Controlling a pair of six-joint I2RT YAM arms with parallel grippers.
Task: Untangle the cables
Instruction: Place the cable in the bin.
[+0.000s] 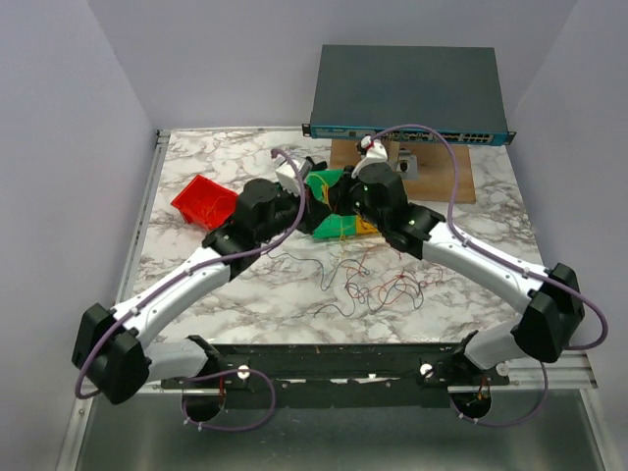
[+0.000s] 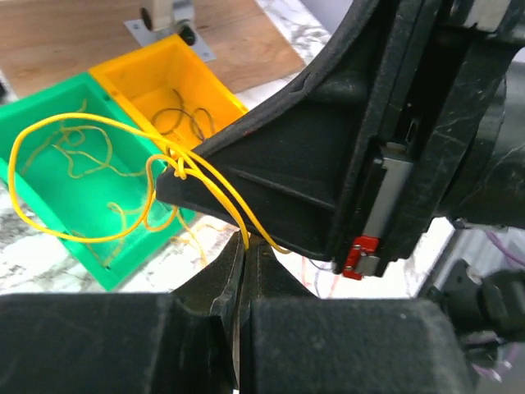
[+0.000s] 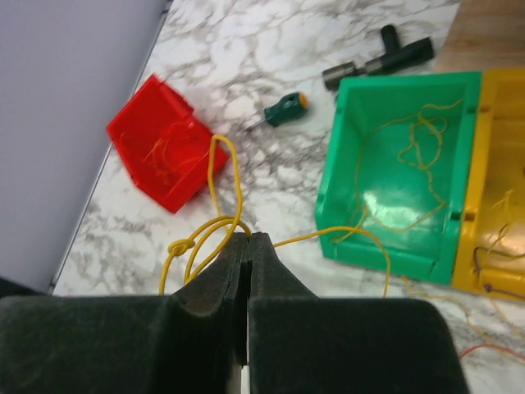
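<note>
My left gripper [image 2: 248, 243] is shut on a thin yellow cable [image 2: 98, 123]. The cable loops over the green bin [image 2: 49, 213] and has a knot [image 2: 179, 168] just ahead of the jaws. My right gripper [image 3: 248, 238] is shut on the same kind of yellow cable [image 3: 220, 168], with a knot [image 3: 180, 246] to its left. In the top view both grippers, left [image 1: 312, 201] and right [image 1: 343, 201], meet tip to tip over the bins. A loose tangle of red, orange and dark cables [image 1: 378, 283] lies on the marble table [image 1: 245, 285] in front of them.
A red bin [image 1: 204, 201] holding thin wires lies left. A green bin and a yellow bin [image 3: 500, 205] hold more wires. A green-handled screwdriver [image 3: 283, 109] and black tool [image 3: 385, 53] lie behind. A network switch [image 1: 407, 93] and wooden board [image 1: 437, 172] stand at the back.
</note>
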